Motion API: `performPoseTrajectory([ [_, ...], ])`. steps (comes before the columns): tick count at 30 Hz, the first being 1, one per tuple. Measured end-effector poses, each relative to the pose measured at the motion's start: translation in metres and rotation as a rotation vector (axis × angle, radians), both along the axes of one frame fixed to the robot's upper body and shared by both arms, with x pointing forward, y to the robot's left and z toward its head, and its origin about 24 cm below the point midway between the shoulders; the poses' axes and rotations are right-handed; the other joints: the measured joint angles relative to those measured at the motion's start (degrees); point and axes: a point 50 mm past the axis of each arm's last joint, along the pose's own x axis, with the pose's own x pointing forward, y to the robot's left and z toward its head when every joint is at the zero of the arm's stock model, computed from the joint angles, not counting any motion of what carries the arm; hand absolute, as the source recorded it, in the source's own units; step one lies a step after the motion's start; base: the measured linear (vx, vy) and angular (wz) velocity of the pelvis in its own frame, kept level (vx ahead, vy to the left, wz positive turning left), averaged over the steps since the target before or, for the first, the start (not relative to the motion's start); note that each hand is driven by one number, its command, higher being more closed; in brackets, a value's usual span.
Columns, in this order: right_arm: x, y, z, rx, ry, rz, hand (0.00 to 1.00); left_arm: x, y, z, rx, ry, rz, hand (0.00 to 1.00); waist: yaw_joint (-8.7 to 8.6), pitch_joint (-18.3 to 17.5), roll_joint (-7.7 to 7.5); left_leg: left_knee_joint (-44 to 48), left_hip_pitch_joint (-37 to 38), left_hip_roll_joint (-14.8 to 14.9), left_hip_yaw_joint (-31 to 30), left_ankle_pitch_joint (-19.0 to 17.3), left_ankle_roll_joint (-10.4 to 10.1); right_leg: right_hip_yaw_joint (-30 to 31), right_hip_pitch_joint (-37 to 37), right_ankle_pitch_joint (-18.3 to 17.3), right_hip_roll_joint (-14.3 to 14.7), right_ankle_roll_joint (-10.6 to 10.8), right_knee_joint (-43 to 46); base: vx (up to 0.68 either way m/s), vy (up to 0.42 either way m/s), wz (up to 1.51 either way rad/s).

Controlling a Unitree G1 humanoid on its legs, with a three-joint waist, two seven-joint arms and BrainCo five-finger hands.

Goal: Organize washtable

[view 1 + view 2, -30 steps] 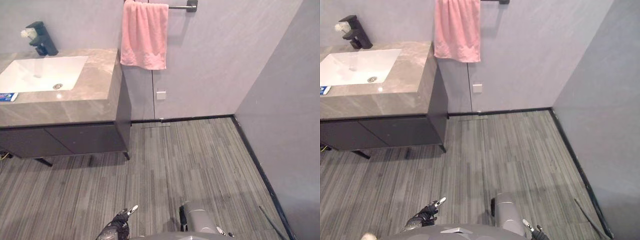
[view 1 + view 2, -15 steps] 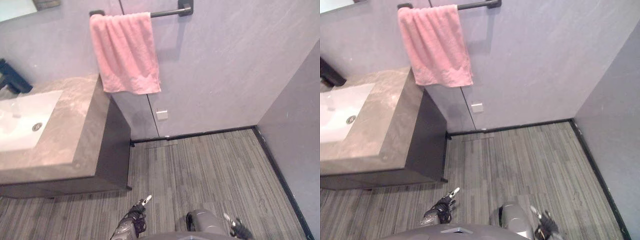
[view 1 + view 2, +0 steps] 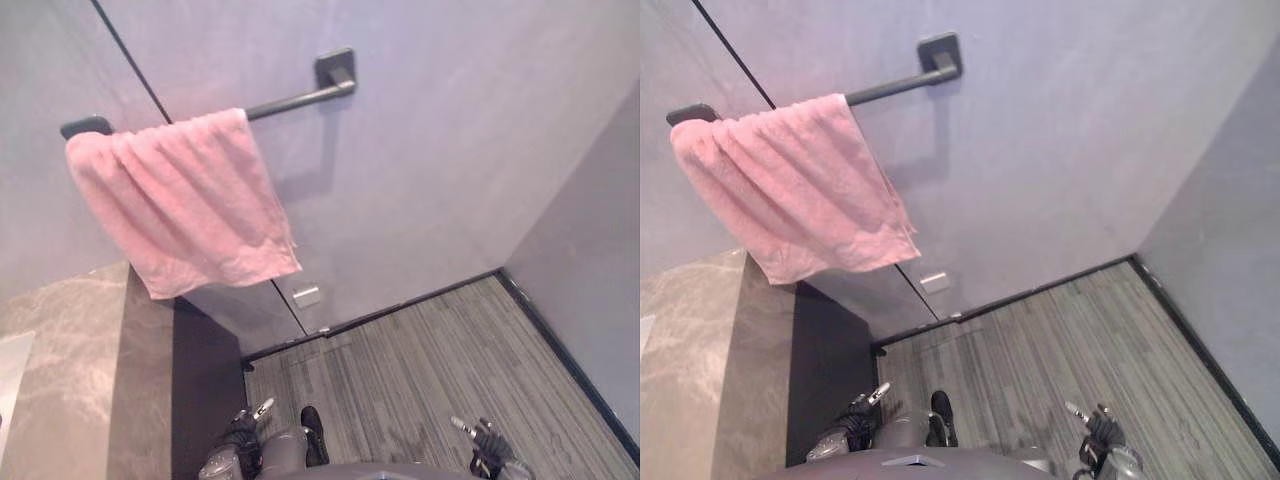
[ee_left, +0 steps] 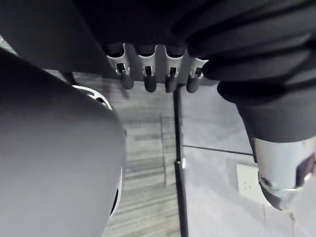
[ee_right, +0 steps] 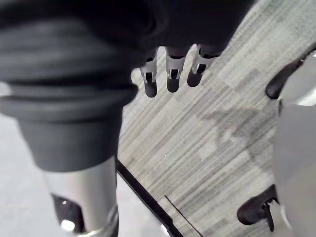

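At the lower left, a counter [image 3: 70, 380] stands against the back wall [image 3: 430, 150]. A cabinet side [image 3: 205, 380] drops from its right edge to the floor [image 3: 420, 350]. A towel [image 3: 185, 205] hangs over the left end of a bar [image 3: 290, 100] fixed to that wall, above the counter's right end. A small wall plate [image 3: 307, 295] sits low on the wall, below the towel and right of the counter. The floor runs right to a side wall [image 3: 600, 260]. Nearest the camera, the left hand [image 3: 243, 432] hangs just right of the cabinet, with the right hand [image 3: 490, 442] over the floor, well apart to its right.
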Motion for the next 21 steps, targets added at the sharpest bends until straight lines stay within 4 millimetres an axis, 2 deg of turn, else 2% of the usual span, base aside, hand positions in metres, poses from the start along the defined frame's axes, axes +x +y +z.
performPoseTrajectory([
  [2,-0.006,0.003,-0.003,0.026,0.018,-0.005,0.0,-0.002,-0.001,0.0,0.004,0.007,-0.032,0.0,0.73,-0.1,0.14,-3.2,4.1,-1.1,0.4,-0.5,0.8,2.9,-2.5,5.8,1.6,1.2,8.7,0.37,0.118,-0.01],
  [3,-0.009,0.007,-0.005,0.043,0.026,-0.022,0.0,-0.001,-0.002,0.0,0.01,0.006,-0.06,0.0,0.89,-0.3,0.41,-4.7,6.4,-1.1,0.2,-0.7,1.1,3.4,-4.7,8.6,2.8,2.6,15.0,0.38,0.041,0.0],
  [5,-0.009,0.01,-0.006,0.058,0.02,-0.035,0.0,0.004,-0.004,0.001,0.013,-0.002,-0.093,0.0,0.78,-0.2,0.51,-6.2,9.0,-0.9,0.2,-0.9,1.3,2.8,-8.6,6.8,4.2,2.7,20.4,0.28,-0.024,-0.08],
  [6,-0.009,0.01,-0.006,0.057,0.02,-0.037,0.0,0.008,-0.006,0.002,0.015,-0.009,-0.115,0.0,0.73,0.0,0.97,-7.7,11.1,-0.4,0.2,-0.9,1.3,-0.2,-11.3,3.7,3.7,1.7,21.1,0.19,-0.092,-0.22],
  [7,-0.009,0.01,-0.006,0.056,0.023,-0.034,0.0,0.012,-0.009,0.003,0.012,-0.021,-0.134,0.0,0.61,0.0,2.11,-9.3,12.7,0.8,0.2,-0.9,1.3,-4.0,-14.4,0.3,3.3,0.1,19.6,0.14,-0.1,-0.22],
  [8,-0.009,0.01,-0.006,0.056,0.023,-0.028,0.0,0.014,-0.011,0.003,0.01,-0.029,-0.14,0.0,0.42,0.0,2.81,-9.9,13.2,1.6,0.1,-0.9,1.2,-5.4,-15.8,-0.9,3.5,-0.2,17.7,0.04,-0.117,-0.16],
  [9,-0.007,0.012,-0.006,0.056,0.021,-0.013,0.0,0.02,-0.015,0.005,0.006,-0.048,-0.147,0.0,-0.19,0.3,3.66,-10.4,13.7,2.9,-0.6,-1.2,0.6,-7.1,-17.6,-1.7,3.7,0.4,12.2,-0.16,-0.098,-0.01],
  [10,-0.006,0.013,-0.006,0.057,0.023,-0.004,0.0,0.024,-0.014,0.006,0.008,-0.058,-0.146,0.0,-0.44,0.4,3.44,-10.8,13.9,3.6,-1.1,-1.5,-2.5,-6.9,-18.3,-0.8,3.4,1.3,3.3,-0.27,-0.102,0.04],
  [11,-0.007,0.015,-0.006,0.06,0.026,0.004,0.0,0.024,-0.012,0.006,0.011,-0.059,-0.145,0.0,-0.39,0.2,2.13,-11.0,13.7,2.9,-1.0,-1.6,-3.2,-6.3,-17.9,0.8,2.6,1.9,-2.4,-0.3,-0.159,0.32],
  [12,-0.013,0.013,-0.007,0.053,0.044,0.008,0.0,0.023,-0.02,0.005,-0.008,-0.054,-0.149,0.0,-1.1,1.0,1.9,-12.0,14.5,3.5,-2.6,-2.2,-4.5,-8.9,-16.8,2.4,2.4,2.0,-3.1,-0.12,-0.236,0.5],
  [13,-0.022,0.007,-0.007,0.031,0.066,-0.002,0.0,0.02,-0.029,0.003,-0.031,-0.049,-0.149,0.0,-1.16,0.4,2.79,-12.7,15.3,4.7,-3.4,-1.0,-5.4,-10.4,-16.4,2.0,3.4,1.2,-3.5,-0.01,-0.267,0.55],
  [14,-0.02,0.006,-0.006,0.02,0.066,0.009,0.0,0.017,-0.03,0.003,-0.036,-0.044,-0.146,0.0,-1.13,0.2,2.98,-12.9,15.6,5.3,-3.7,-0.7,-6.0,-11.0,-16.4,1.8,3.8,0.9,-3.5,0.05,-0.253,0.35],
  [16,0.004,0.007,0.002,-0.021,-0.011,0.102,0.0,0.007,-0.028,0.0,-0.035,-0.018,-0.129,0.0,-1.09,0.2,3.15,-13.2,14.9,7.0,-3.8,0.0,-6.9,-11.8,-16.5,2.2,5.5,-0.2,-4.1,0.06,-0.211,0.11],
  [17,0.027,0.009,0.014,-0.061,-0.111,0.172,0.0,0.004,-0.025,0.0,-0.03,-0.015,-0.111,0.0,-0.74,0.2,3.12,-13.8,14.6,8.0,-3.8,0.5,-7.7,-11.9,-16.6,2.7,6.6,-0.8,-4.8,0.08,-0.158,0.03],
  [19,0.057,0.012,0.041,-0.139,-0.297,0.255,0.0,0.006,-0.023,0.001,-0.021,-0.032,-0.099,0.0,-0.17,0.1,3.02,-14.5,14.5,8.9,-3.8,0.7,-7.9,-12.5,-16.3,3.4,7.6,-1.3,-6.1,0.11,-0.116,0.06],
  [20,0.079,0.014,0.063,-0.186,-0.445,0.281,0.0,0.005,-0.023,0.002,-0.021,-0.045,-0.086,0.0,-0.26,-0.1,2.79,-14.6,14.5,9.1,-3.8,0.7,-7.9,-13.1,-15.8,3.7,7.7,-1.1,-6.4,0.13,-0.056,0.1],
  [21,0.088,0.017,0.075,-0.209,-0.511,0.305,0.0,0.005,-0.023,0.003,-0.023,-0.052,-0.07,0.0,-0.24,-0.2,2.78,-14.6,14.7,9.0,-3.8,0.8,-7.9,-13.1,-15.5,3.8,7.6,-1.0,-6.7,0.13,-0.026,0.09],
])
